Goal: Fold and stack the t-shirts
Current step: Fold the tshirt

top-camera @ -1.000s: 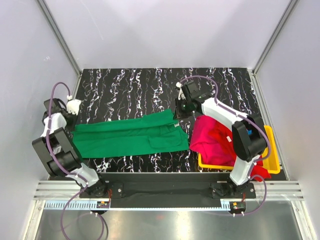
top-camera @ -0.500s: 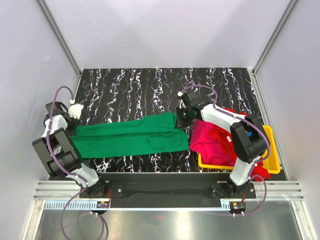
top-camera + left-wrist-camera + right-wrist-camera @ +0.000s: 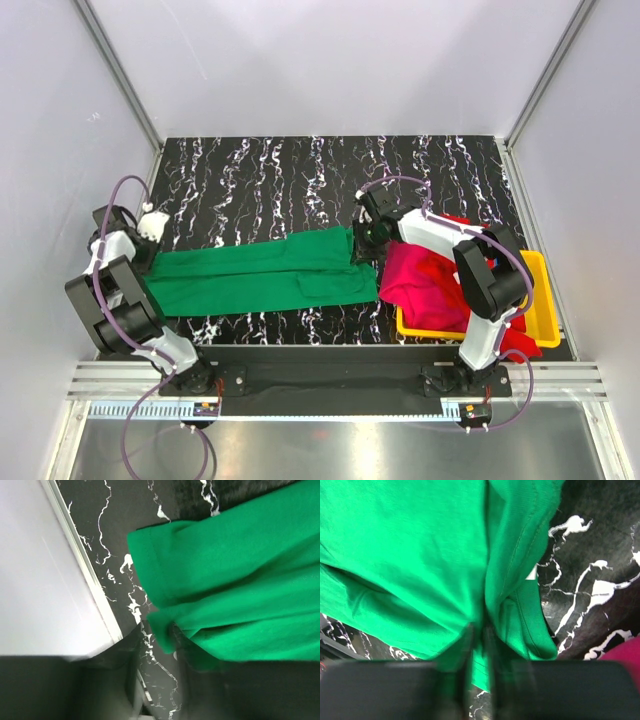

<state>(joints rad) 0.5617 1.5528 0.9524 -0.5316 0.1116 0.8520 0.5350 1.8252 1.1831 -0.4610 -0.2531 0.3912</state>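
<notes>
Jaws of the right gripper (image 3: 479,630) pinch the green shirt's (image 3: 260,272) bunched right end, having just lowered it to the table; those of the left gripper (image 3: 159,632) sit narrow around the left hem, and we cannot tell whether they grip. We judge this shirt, lying lengthwise across the table (image 3: 260,170), is ready for its next fold, with the red shirt (image 3: 445,262) and pink shirt (image 3: 408,272) heaped on the tray (image 3: 545,290). We read no writing; one small white tag (image 3: 532,573) is illegible.

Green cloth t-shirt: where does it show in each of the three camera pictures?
Top external: the green cloth t-shirt lies spread out left of centre, near the front of the table.
Left wrist: its hemmed end fills the right half of the picture.
Right wrist: its bunched cloth fills most of the picture.
Shared landmark: the black table top with white marble veins, beside the shirt in every view.
</notes>
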